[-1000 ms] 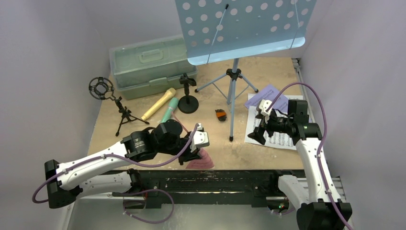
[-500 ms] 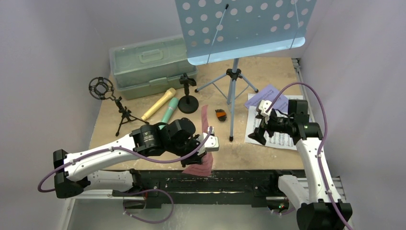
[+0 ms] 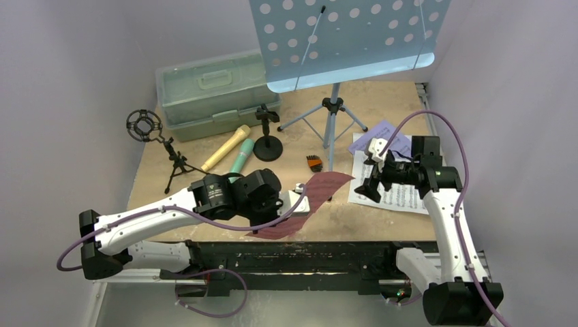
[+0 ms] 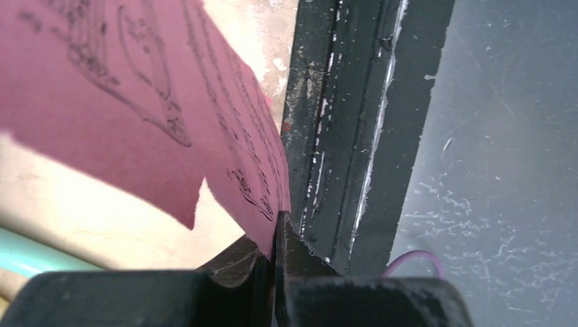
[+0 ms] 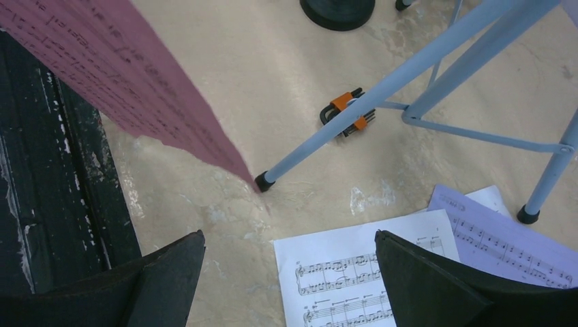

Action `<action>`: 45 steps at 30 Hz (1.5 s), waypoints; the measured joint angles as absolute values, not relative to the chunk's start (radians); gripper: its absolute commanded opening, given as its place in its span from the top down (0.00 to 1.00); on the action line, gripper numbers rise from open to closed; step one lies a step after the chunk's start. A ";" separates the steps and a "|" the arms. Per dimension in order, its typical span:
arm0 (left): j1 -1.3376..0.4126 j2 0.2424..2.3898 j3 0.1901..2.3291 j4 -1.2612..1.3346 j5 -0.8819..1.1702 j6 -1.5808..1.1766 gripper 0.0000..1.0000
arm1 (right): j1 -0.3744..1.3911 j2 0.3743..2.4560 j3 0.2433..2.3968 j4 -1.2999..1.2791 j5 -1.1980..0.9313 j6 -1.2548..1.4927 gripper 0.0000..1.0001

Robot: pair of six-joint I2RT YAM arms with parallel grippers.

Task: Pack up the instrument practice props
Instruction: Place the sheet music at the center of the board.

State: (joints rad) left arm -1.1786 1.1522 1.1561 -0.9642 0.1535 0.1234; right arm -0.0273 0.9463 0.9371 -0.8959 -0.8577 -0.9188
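My left gripper (image 3: 300, 199) is shut on the edge of the red music sheet (image 3: 320, 191), which hangs above the table and curves toward the rack's front leg. In the left wrist view the red music sheet (image 4: 136, 102) is pinched between the closed left gripper (image 4: 278, 235) tips. My right gripper (image 3: 371, 182) stands open, empty, above the corner of the white music sheet (image 5: 354, 272), beside the purple sheet (image 5: 504, 238). The light-blue music rack (image 3: 347, 41) stands at the back. Tan (image 3: 226, 147) and teal (image 3: 240, 157) microphones lie left of centre, near the round-base holder (image 3: 267, 144) and ring-top tripod holder (image 3: 146, 126).
A pale green case (image 3: 211, 92) sits shut at the back left. A small orange-and-black tool (image 5: 349, 112) lies between the rack's tripod legs (image 5: 382, 88). The black rail (image 4: 341, 136) runs along the table's near edge.
My left wrist has turned and swung the red sheet rightward; the sheet now stretches toward the rack's leg. The right gripper has shifted slightly, still open.
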 measured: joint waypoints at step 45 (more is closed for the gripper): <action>-1.179 0.920 0.730 -0.382 -0.488 0.161 0.00 | 0.002 0.989 1.087 -1.071 -0.374 -0.833 1.00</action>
